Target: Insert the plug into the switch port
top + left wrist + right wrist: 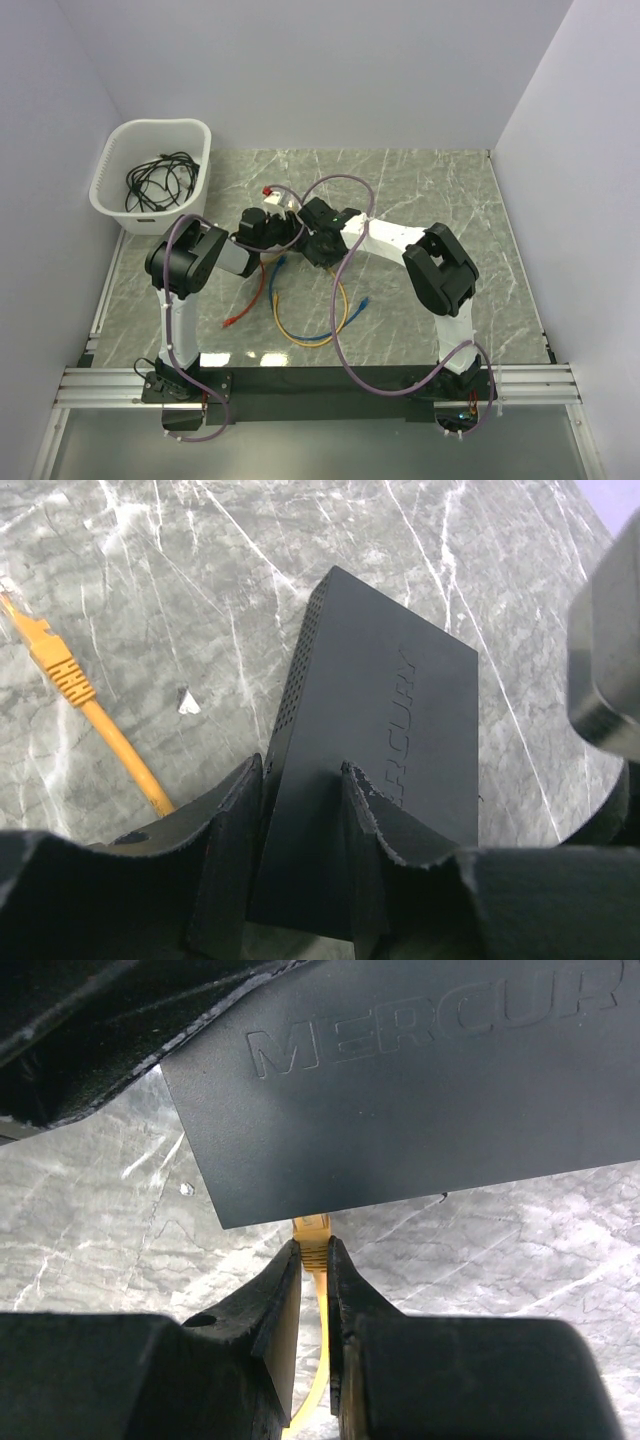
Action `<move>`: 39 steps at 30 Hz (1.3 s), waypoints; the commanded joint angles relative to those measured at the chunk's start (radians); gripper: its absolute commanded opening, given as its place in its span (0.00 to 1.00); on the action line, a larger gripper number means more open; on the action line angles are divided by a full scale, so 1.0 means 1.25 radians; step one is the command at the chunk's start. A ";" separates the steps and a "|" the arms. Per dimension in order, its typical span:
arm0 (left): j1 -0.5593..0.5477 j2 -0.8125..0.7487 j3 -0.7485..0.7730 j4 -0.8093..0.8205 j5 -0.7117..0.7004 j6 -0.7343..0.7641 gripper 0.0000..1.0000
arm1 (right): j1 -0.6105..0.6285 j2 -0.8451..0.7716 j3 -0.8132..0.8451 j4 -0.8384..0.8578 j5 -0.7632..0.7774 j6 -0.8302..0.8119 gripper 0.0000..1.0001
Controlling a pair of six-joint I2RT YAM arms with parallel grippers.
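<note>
At far left the white basket [163, 124] of black cords stands well apart and plays no part. The left gripper [300, 780] is opening at the long vented side of the switch [390, 700] over the marble table [200, 560]. An orange cable [110, 730] lies loose beside it. Further right, the right gripper [313, 1255] pinches the yellow plug [312, 1228] between nearly closed fingers, the plug's nose at the switch's long edge and the yellow cable [320, 1360] trailing back between them. To do this well, I judge the left grip should brace the box firmly while the right arm drives the plug straight along its own axis, square to the port face, without twisting. The sockets are hidden under the switch's top face, so I cannot tell whether the plug sits in a port or merely against the casing; from overhead both wrists cover the switch
</note>
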 commanded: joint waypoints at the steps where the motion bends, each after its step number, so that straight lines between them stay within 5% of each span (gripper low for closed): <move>1: -0.097 0.015 0.000 -0.221 0.121 -0.019 0.41 | -0.011 0.007 0.012 0.382 0.001 0.042 0.00; 16: -0.009 -0.045 0.069 -0.362 -0.009 -0.051 0.62 | -0.011 0.013 0.006 0.312 0.044 0.080 0.02; 26: 0.054 -0.125 0.127 -0.461 -0.079 -0.093 0.73 | -0.010 -0.038 -0.022 0.273 0.088 0.089 0.42; 39: 0.084 -0.248 0.232 -0.650 -0.238 -0.053 0.84 | 0.064 -0.243 -0.157 0.245 0.093 0.099 0.50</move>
